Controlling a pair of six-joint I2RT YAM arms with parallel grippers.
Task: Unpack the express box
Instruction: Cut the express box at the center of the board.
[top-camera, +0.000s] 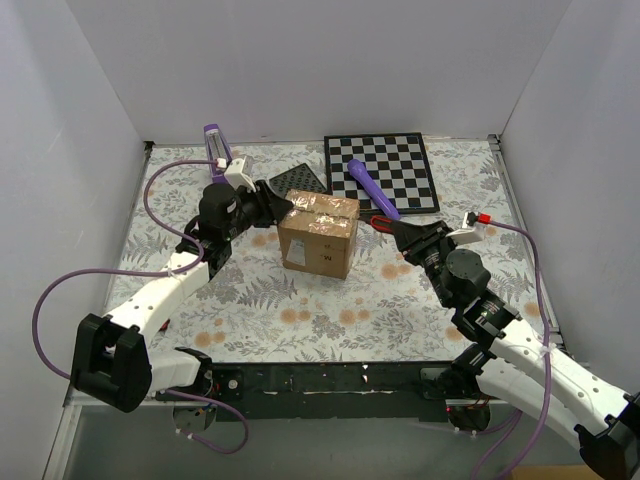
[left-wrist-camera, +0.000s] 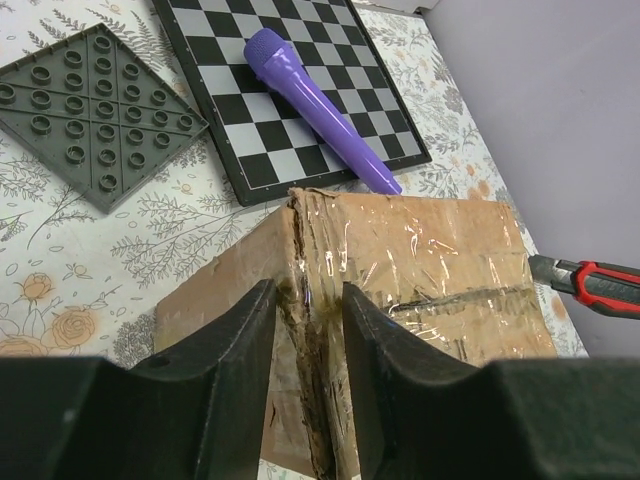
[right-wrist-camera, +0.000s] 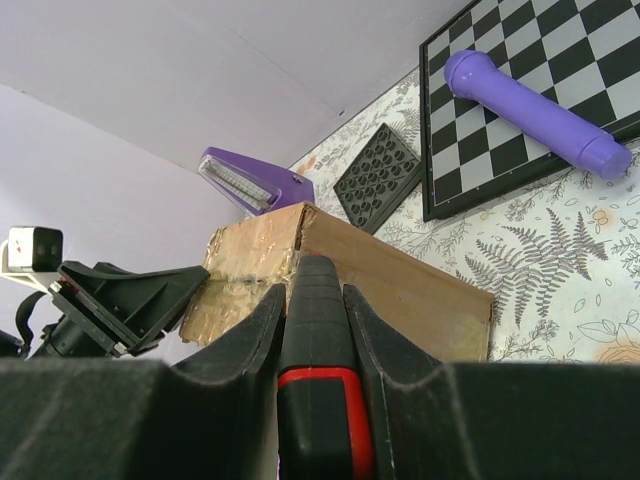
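The express box (top-camera: 318, 235), a brown carton under glossy tape, stands mid-table on the floral cloth. My left gripper (top-camera: 278, 210) reaches it from the left. In the left wrist view its fingers (left-wrist-camera: 305, 295) pinch the box's (left-wrist-camera: 440, 250) torn upper-left corner edge. My right gripper (top-camera: 402, 236) is just to the right of the box, shut on a black-and-red utility knife (top-camera: 385, 224). In the right wrist view the knife (right-wrist-camera: 318, 400) sits between the fingers (right-wrist-camera: 315, 295), its nose pointing at the box's (right-wrist-camera: 400, 285) top right edge. The knife tip (left-wrist-camera: 590, 280) also shows beyond the box.
Behind the box lies a chessboard (top-camera: 385, 172) with a purple cylinder (top-camera: 372, 188) on it. A dark grey studded plate (top-camera: 300, 180) lies to its left, and a purple wedge-shaped thing (top-camera: 218, 145) stands at the back left. White walls enclose three sides.
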